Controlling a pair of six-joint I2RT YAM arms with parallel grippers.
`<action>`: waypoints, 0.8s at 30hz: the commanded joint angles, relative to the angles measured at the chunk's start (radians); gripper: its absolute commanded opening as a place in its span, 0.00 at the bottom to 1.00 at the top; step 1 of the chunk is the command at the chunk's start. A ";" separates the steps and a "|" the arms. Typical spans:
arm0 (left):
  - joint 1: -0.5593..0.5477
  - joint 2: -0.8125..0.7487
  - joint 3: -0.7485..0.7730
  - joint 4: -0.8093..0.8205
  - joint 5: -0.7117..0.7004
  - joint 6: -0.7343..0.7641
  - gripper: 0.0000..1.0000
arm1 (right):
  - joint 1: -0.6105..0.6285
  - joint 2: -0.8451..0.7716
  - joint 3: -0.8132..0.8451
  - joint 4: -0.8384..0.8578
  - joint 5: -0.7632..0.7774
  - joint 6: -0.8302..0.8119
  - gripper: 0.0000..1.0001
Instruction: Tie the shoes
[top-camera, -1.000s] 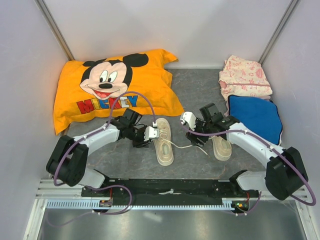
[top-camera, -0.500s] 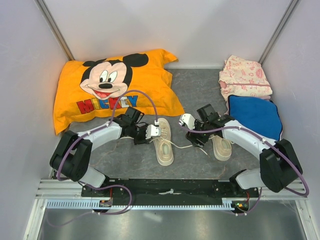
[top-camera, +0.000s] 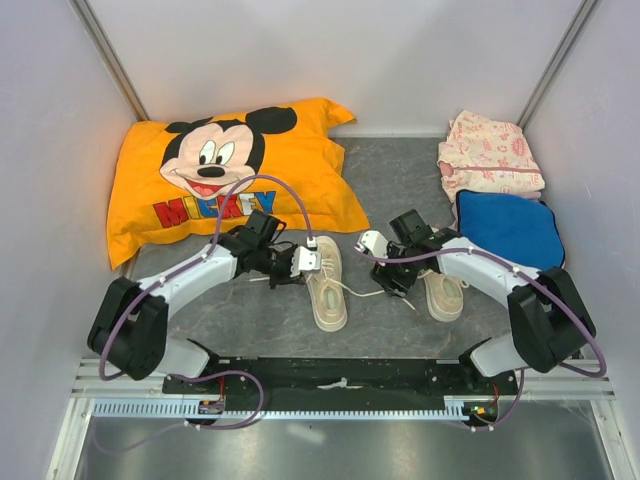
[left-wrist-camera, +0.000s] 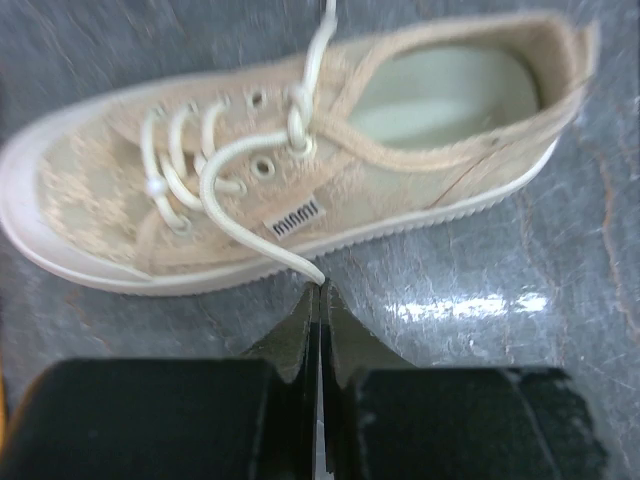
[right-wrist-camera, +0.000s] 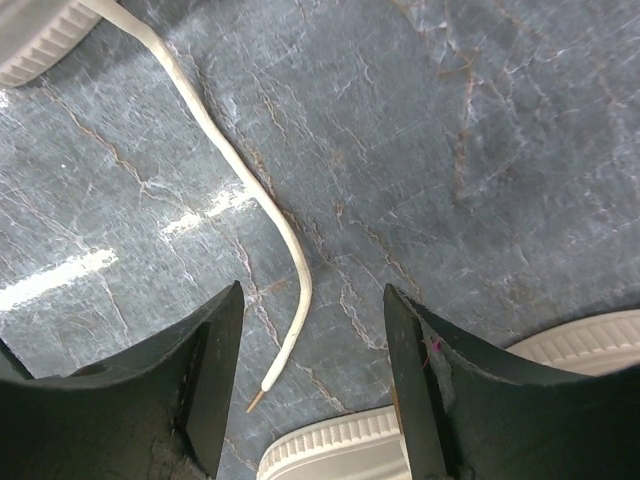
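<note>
Top view: high at near edge, angled down over whole desk (top-camera: 390, 190). Wrist views: close, facing down; left shares one shoe (left-wrist-camera: 300, 170) with top.

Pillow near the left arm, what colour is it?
The pillow is orange with a Mickey print; top external view.

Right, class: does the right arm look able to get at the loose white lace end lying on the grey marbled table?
Probably yes: the white lace end lies on bare grey marbled table between the open jaws of the right arm, with nothing covering it.
</note>
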 joint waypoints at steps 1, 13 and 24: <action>-0.034 -0.086 0.069 -0.017 0.131 -0.061 0.02 | -0.001 0.026 -0.003 0.018 0.007 -0.001 0.65; -0.149 -0.143 0.075 0.127 0.130 -0.245 0.02 | -0.001 0.079 -0.026 0.047 0.009 0.057 0.59; -0.179 -0.146 0.043 0.219 0.102 -0.284 0.02 | 0.007 0.130 -0.034 0.102 0.062 0.123 0.26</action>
